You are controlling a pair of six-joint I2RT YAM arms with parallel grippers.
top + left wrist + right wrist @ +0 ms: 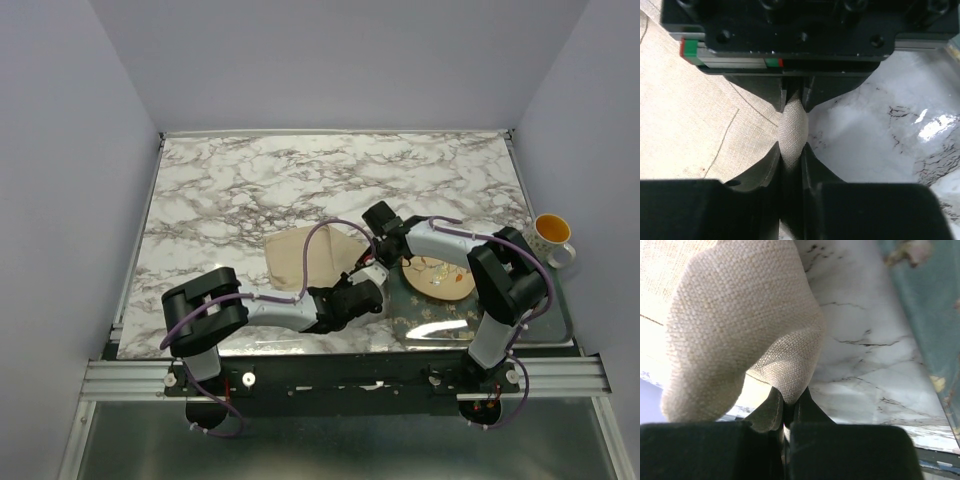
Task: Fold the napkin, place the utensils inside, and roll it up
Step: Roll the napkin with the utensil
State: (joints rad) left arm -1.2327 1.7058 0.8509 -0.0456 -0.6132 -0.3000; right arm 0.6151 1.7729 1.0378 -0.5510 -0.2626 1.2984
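The tan napkin (303, 255) lies mostly flat on the marble table just left of centre. My left gripper (368, 292) is at the cloth's near right corner. In the left wrist view the left gripper (791, 150) is shut on a bunched ridge of napkin (792, 122), with the rest spreading flat to the left. My right gripper (362, 268) reaches in from the right. It (790, 399) pinches a napkin corner (790, 365), and the lifted cloth billows above its fingers. The utensils do not show in any view.
A round tan patterned plate (440, 281) sits on a teal placemat (470, 322) at the near right, under the right arm. A white mug with a yellow inside (551, 238) stands at the table's right edge. Grey walls enclose the table.
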